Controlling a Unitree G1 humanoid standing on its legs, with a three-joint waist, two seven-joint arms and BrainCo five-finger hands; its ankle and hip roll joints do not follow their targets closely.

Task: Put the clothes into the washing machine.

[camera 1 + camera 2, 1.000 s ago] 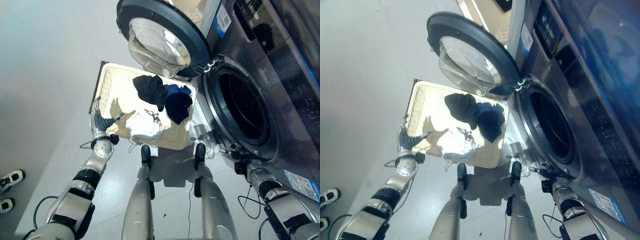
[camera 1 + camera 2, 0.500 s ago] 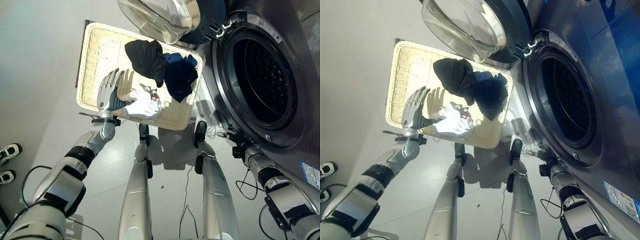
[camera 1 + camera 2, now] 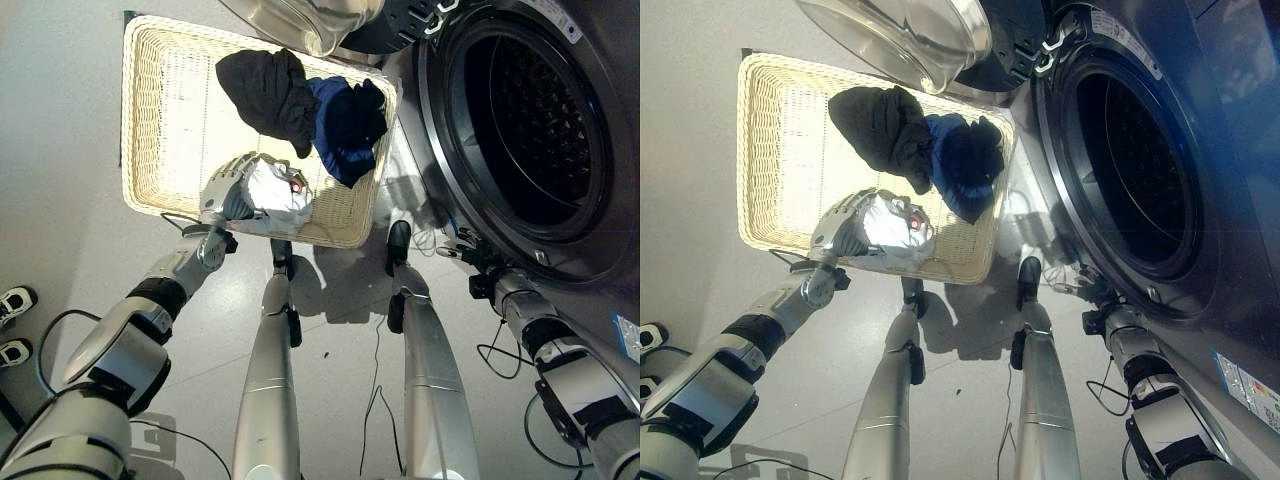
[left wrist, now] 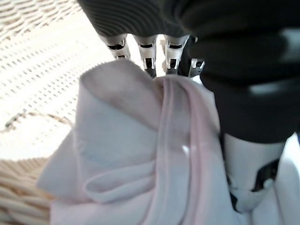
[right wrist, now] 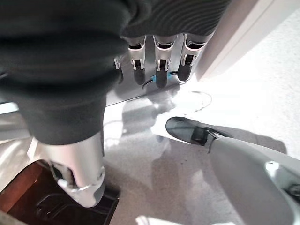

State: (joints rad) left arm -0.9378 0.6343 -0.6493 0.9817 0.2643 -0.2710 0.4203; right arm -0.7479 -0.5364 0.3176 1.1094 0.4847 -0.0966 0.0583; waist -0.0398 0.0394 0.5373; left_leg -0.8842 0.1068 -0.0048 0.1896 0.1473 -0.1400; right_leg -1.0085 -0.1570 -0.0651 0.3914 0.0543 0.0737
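A wicker basket (image 3: 140,120) stands on the floor before the washing machine's open drum (image 3: 530,120). In it lie a black garment (image 3: 262,88), a dark blue garment (image 3: 345,125) and, at the near edge, a white garment (image 3: 278,198). My left hand (image 3: 226,192) rests on the white garment with its fingers (image 4: 147,61) spread open over the pale cloth (image 4: 136,154). My right hand (image 3: 466,262) hangs low by the drum's bottom rim, with relaxed fingers (image 5: 159,63) that hold nothing.
The machine's round glass door (image 3: 310,20) stands open over the basket's far side. A person's shoes (image 3: 12,300) show at the left edge of the floor. Grey floor lies left of the basket.
The camera has tipped down and closer. My left hand went from the basket's left rim across to the white garment and kept its fingers open. The right hand stayed by the drum.
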